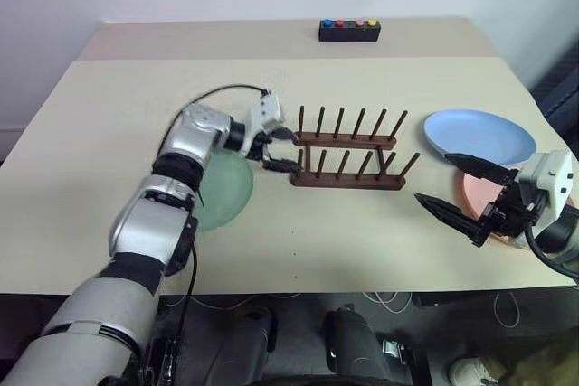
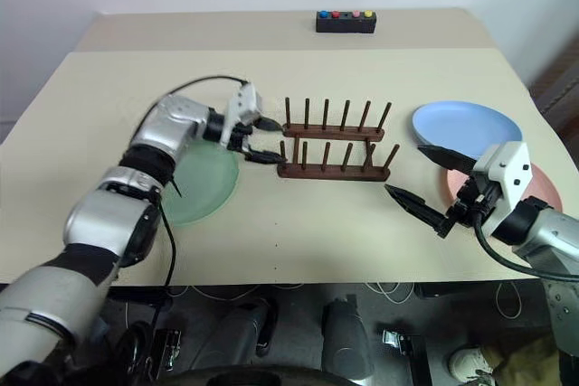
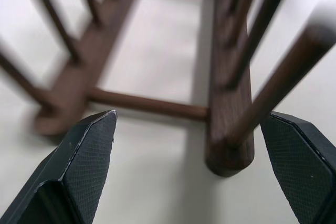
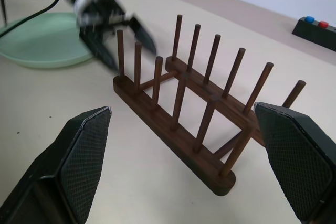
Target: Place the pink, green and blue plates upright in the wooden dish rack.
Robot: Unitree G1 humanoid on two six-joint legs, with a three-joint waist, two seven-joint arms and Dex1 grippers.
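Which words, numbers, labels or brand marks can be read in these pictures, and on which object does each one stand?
There is no readable text in any view.
The small black box carries coloured buttons but no lettering that can be made out.
The wooden dish rack, the green plate, the blue plate, the pink plate and the table show no print.
The left gripper and right gripper show no marks.
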